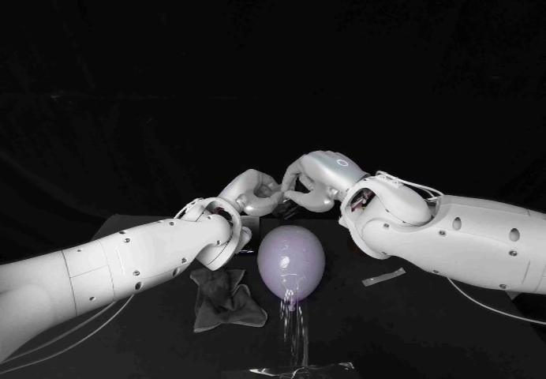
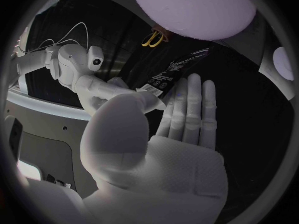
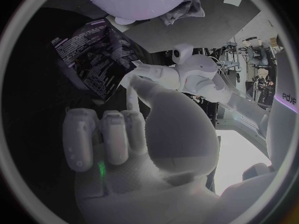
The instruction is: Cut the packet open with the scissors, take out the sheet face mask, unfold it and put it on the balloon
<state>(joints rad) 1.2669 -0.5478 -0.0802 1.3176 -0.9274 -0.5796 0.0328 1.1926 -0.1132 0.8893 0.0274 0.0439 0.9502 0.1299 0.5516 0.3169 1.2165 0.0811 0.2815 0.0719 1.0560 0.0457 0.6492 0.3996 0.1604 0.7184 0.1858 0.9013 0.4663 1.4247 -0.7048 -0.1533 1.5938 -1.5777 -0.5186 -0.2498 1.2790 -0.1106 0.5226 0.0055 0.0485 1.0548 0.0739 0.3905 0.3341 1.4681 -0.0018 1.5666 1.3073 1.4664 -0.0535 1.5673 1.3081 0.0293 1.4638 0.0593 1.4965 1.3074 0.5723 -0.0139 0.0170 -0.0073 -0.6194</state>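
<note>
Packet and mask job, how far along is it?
Cutting looks done: a cut strip lies loose and the scissors are set down. The left hand pinches the packet, the right hand at its edge. The balloon is bare: extracting, unfolding and placing the mask remain.

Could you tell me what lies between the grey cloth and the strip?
The balloon lies between the cloth and the strip; the head view shows it.

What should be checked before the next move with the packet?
1. Left hand pinches the packet: ok.
2. Right hand holds it too: cannot tell; its thumb reaches the packet's edge.
3. Packet opened: cannot tell; a pale strip lies on the table.
4. Scissors out of the hands: ok, on the table.
5. Balloon upright, nothing on it: ok.
</note>
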